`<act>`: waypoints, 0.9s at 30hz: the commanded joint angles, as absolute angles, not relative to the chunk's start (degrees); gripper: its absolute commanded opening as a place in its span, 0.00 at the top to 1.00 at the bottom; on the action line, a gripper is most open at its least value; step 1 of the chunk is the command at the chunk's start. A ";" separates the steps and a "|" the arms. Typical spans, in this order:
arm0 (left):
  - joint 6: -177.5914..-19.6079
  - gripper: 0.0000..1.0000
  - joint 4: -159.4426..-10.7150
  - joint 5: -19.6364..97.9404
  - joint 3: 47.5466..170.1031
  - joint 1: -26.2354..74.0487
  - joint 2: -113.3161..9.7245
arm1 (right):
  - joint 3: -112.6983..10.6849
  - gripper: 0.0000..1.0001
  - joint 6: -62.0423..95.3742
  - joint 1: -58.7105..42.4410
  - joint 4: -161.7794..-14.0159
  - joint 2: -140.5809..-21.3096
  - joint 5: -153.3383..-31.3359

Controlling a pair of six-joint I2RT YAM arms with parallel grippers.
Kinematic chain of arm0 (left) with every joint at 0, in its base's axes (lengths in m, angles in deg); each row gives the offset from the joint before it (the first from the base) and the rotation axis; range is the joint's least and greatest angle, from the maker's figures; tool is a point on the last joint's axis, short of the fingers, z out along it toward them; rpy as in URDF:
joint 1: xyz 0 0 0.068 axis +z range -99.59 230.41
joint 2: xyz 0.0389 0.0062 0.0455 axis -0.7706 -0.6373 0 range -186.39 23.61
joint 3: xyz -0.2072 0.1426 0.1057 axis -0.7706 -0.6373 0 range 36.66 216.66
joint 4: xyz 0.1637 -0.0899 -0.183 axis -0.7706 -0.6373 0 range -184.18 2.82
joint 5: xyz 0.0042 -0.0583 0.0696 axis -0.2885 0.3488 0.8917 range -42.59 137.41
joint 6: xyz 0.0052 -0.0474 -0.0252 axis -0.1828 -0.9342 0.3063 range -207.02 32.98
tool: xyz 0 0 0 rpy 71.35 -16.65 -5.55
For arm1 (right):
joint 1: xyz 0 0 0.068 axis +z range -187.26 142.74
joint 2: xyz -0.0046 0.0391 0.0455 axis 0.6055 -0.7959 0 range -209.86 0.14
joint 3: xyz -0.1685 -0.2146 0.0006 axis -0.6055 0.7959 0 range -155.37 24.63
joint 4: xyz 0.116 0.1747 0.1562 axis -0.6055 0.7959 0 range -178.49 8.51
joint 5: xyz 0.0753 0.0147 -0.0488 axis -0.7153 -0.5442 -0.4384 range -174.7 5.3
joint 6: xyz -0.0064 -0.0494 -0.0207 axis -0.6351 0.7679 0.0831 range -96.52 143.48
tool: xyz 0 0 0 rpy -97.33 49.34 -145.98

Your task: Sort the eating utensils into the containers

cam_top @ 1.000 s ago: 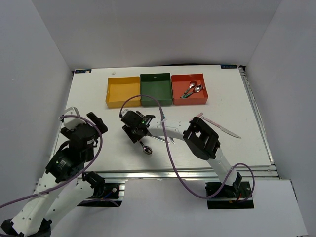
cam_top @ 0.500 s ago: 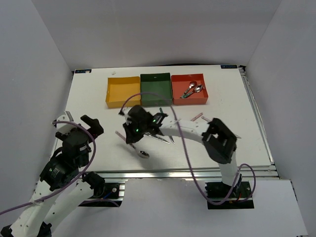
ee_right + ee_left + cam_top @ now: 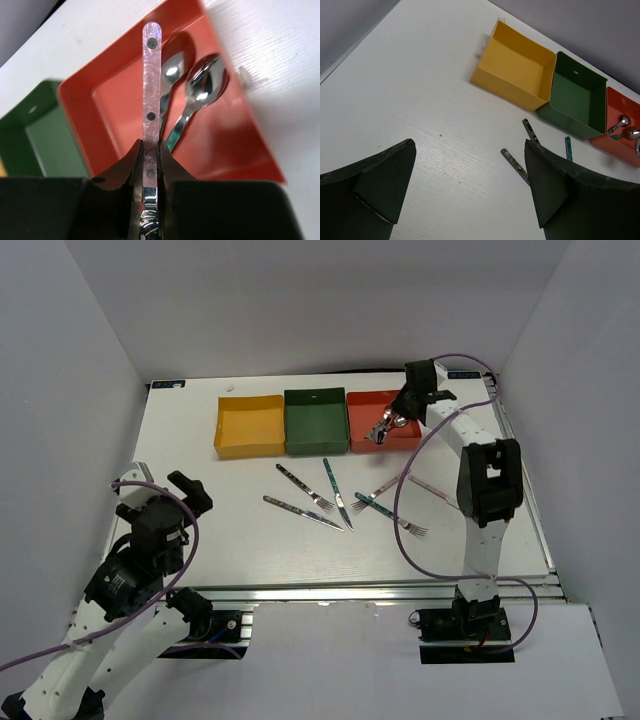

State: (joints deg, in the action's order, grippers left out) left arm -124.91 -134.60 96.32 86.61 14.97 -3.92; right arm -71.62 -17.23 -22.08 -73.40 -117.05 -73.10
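White tabletop point(image 3: 200, 440), grey walls around. Over its near left corner the left gripper point(image 3: 469, 155) hangs with fingers spread wide. Along the far edge stand the yellow box point(image 3: 249, 426), the green box point(image 3: 316, 421) and the red box point(image 3: 365, 435), which holds two spoons point(image 3: 200, 95). Forks and knives point(image 3: 334, 492) lie loose mid-table. Above the red box the right gripper point(image 3: 150, 150) pinches a pink-handled utensil point(image 3: 151, 90).

containers point(image 3: 316, 420): 3 | loose utensils point(image 3: 335, 490): 6 | spoons point(image 3: 200, 92) in red container point(image 3: 362, 420): 2 | pink-handled utensil point(image 3: 151, 75) held: 1
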 commanded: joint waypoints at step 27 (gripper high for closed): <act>-123.06 0.02 -132.45 94.26 85.96 14.99 -5.66 | -71.02 0.13 -8.20 -20.22 -72.23 -108.01 -80.04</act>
State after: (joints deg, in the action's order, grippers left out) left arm -123.60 -133.01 94.59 86.11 14.99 -5.80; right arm -75.20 -19.74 -22.39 -69.79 -118.65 -78.50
